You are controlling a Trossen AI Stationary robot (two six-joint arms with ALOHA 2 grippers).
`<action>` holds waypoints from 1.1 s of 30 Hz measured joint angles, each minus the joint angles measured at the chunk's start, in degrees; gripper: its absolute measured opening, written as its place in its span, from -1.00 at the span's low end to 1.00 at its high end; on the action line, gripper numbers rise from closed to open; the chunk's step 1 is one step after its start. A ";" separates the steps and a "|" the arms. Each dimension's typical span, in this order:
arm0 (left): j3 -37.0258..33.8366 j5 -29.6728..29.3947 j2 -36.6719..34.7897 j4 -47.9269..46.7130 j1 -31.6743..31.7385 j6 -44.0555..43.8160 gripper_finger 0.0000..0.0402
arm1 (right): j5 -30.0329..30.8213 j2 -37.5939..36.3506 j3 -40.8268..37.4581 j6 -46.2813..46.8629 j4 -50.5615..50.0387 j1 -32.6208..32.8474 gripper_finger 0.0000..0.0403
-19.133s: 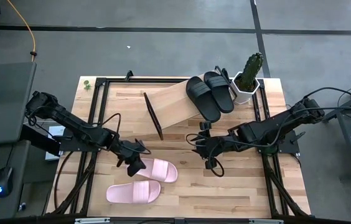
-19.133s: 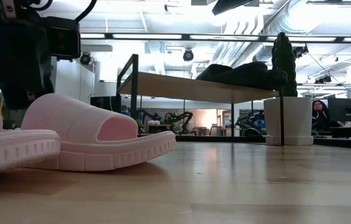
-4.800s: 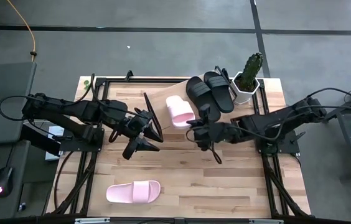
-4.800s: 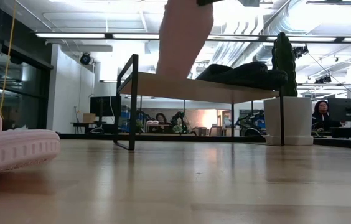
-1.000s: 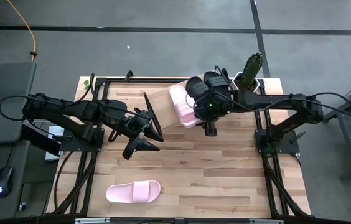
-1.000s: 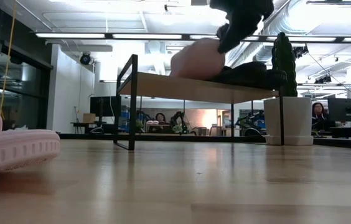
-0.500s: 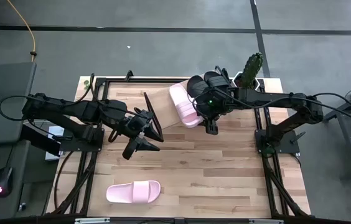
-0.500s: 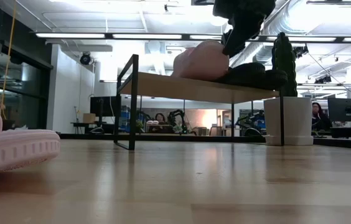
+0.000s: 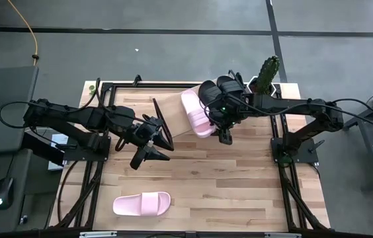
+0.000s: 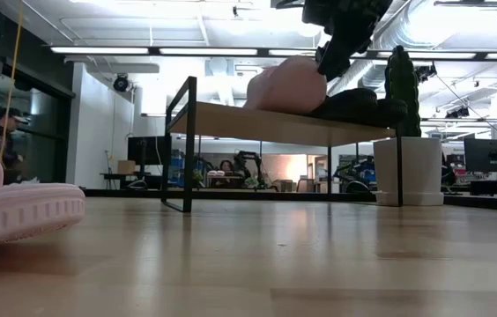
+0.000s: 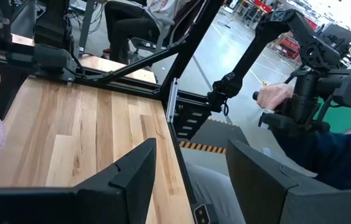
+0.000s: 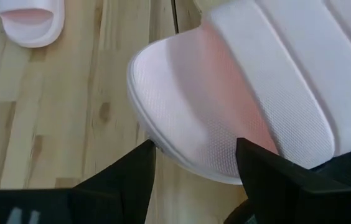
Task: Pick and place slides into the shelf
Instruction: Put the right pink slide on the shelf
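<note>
Overhead and level views of the counter [image 9: 239, 192], read from left to right. The left hand [image 9: 148, 156] is held well above the wood near the dark end panel at the shelf's [image 9: 173, 112] left end, its fingers [image 11: 135, 171] spread wide with nothing between them; past them a person's hand [image 11: 274, 96] is seen on a separate device beyond the counter edge. A pale pink slide [image 9: 141, 203] lies flat near the front edge of the counter, well apart from both arms, and fills the near left corner of the level view [image 10: 15, 211]. On the light-wood shelf a second pink slide [image 9: 196, 114] is set down, its toe end overhanging the front edge of the plank; in the level view it is seen resting on the board [image 10: 285, 86]. The right hand [image 9: 224, 135] is positioned just beside this overhanging end, its fingers [image 12: 122, 177] parted widely to either side of the sole without a grip on it being shown. Immediately to the right, two black slides [image 9: 229, 92] lie side by side on the shelf, partly covered by the right arm. A cactus in a white pot [image 9: 264, 73] stands at the far right corner
</note>
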 joint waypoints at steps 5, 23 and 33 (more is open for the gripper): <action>0.00 0.01 0.00 0.00 0.00 0.00 -0.08 | 0.82 0.00 0.00 -0.59 0.06 0.02 0.08; 0.00 0.02 0.00 -0.92 0.00 0.00 -0.08 | 0.45 0.00 0.00 0.36 -1.70 1.09 0.32; 0.00 0.02 0.00 -0.92 0.00 0.11 -0.08 | -2.53 -0.06 0.07 0.86 -3.59 1.09 0.32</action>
